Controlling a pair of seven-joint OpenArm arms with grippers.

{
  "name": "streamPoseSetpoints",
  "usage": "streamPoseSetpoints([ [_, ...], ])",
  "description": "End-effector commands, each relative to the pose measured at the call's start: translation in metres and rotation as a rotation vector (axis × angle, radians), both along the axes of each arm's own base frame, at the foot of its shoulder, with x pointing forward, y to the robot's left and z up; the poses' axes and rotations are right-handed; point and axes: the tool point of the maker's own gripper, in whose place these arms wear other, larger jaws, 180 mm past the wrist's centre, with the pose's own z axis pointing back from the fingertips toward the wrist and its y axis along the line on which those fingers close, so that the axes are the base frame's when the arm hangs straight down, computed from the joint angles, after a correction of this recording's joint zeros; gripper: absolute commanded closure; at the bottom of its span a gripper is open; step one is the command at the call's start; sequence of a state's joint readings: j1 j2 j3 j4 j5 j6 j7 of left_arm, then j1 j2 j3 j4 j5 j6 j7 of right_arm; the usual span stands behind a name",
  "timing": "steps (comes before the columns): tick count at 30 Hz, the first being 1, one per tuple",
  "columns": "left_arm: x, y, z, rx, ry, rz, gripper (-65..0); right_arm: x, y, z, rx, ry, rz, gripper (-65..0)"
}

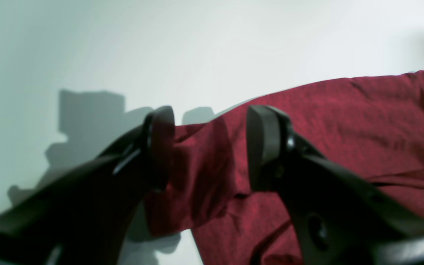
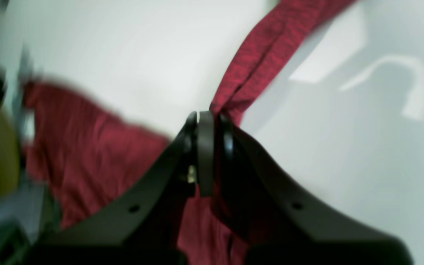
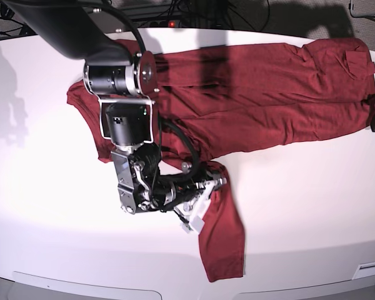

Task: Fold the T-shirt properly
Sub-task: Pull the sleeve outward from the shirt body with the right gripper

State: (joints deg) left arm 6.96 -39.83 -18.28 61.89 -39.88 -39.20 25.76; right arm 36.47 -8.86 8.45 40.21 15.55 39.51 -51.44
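The right gripper point(image 2: 206, 121) is clamping its jaws tight on a bunched sleeve of the T-shirt point(image 3: 262, 87), near the front of the white table point(image 3: 312, 206); the rest of the garment is lying spread across the table's far half. The left gripper point(image 1: 210, 147) is standing partly open over the shirt's edge, its fingers point(image 1: 267, 143) straddling a fold of red cloth without closing on it.

A white tabletop point(image 3: 312, 187) with a rounded near edge carries the maroon T-shirt point(image 3: 269, 87), spread across its far half, one long sleeve point(image 3: 225, 244) trailing toward the near edge.
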Motion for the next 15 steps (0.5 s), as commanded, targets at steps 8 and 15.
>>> streamPoseSetpoints([
  [8,0.012,0.009,0.021,0.016,-0.064,0.000,-30.7,-0.033,0.026,0.000,0.054,0.044,0.108,0.0],
  [15,0.036,-0.002,0.059,-0.086,-0.248,0.021,-30.7,-0.058,0.042,0.027,0.172,0.126,0.222,0.0],
])
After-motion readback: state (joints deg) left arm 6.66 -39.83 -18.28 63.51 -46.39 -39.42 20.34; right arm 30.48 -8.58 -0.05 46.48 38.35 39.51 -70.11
